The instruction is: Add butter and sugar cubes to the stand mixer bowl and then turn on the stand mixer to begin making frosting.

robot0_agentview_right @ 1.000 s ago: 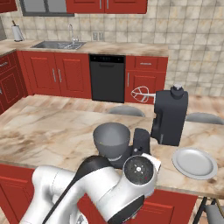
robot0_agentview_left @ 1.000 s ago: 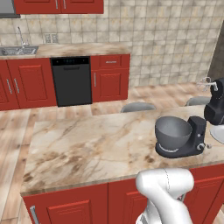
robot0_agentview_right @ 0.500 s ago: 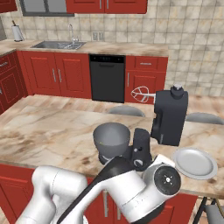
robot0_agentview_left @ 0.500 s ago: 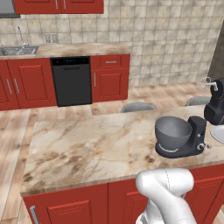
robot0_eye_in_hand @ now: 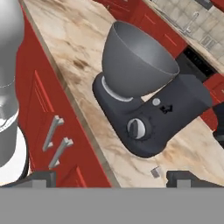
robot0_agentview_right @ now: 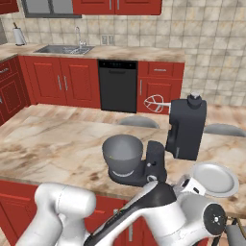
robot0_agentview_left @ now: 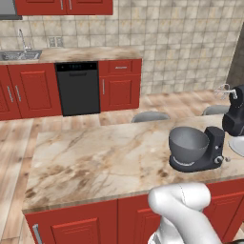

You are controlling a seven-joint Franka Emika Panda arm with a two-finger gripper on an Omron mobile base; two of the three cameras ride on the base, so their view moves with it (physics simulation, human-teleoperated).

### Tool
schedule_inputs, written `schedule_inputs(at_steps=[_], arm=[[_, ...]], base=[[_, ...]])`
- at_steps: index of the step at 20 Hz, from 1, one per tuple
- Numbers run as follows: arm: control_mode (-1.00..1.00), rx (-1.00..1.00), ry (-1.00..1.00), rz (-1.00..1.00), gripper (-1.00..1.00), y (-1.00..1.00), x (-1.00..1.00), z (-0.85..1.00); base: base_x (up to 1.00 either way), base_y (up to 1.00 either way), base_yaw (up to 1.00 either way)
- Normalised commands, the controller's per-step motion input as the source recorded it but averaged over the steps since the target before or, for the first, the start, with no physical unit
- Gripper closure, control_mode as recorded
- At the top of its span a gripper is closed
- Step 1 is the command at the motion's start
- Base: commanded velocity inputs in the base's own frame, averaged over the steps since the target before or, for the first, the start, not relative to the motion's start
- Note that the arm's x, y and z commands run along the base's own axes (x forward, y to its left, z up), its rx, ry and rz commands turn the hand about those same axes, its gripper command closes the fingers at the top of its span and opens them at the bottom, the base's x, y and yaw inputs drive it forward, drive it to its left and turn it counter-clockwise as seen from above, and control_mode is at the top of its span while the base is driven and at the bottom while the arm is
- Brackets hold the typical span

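The dark charcoal stand mixer (robot0_agentview_right: 156,163) (robot0_agentview_left: 209,152) (robot0_eye_in_hand: 153,120) stands near the counter's front edge. Its head (robot0_agentview_right: 186,129) is tilted back and the wire whisk (robot0_agentview_right: 154,103) is raised. The grey stand mixer bowl (robot0_eye_in_hand: 135,61) (robot0_agentview_right: 122,151) (robot0_agentview_left: 188,142) sits on its base. In the hand view, the silver knob (robot0_eye_in_hand: 136,128) faces me. One tiny tan sugar cube (robot0_eye_in_hand: 155,172) lies on the counter beside the base. My gripper (robot0_eye_in_hand: 111,181) is open with nothing between its tips, raised above the counter's front edge, short of the mixer. The butter is out of view.
A flat white plate (robot0_agentview_right: 214,178) (robot0_agentview_left: 238,145) lies right of the mixer. Red cabinet fronts with metal handles (robot0_eye_in_hand: 57,140) run under the counter edge. Two grey stools (robot0_agentview_right: 139,121) stand behind the island. My white arm (robot0_agentview_right: 158,211) crosses in front of the counter.
My arm has swung to the right in front of the counter. The mixer, bowl and plate have not moved, and the jaws stay open.
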Motion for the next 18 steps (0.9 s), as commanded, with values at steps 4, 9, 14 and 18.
schedule_inputs(at_steps=[4,9,14,18], arm=[[-1.00,0.23,-0.08,0.07,-1.00,-0.02,0.20,-0.21],[-1.00,0.24,-0.05,0.07,-1.00,-0.01,0.25,-0.13],[-1.00,0.20,0.00,0.06,-1.00,0.00,0.32,-0.02],[-1.00,0.09,0.03,0.04,-1.00,0.00,0.48,0.00]], base=[[0.00,0.00,0.00],[0.00,0.00,0.00],[0.00,0.00,0.00],[0.00,0.00,0.00]])
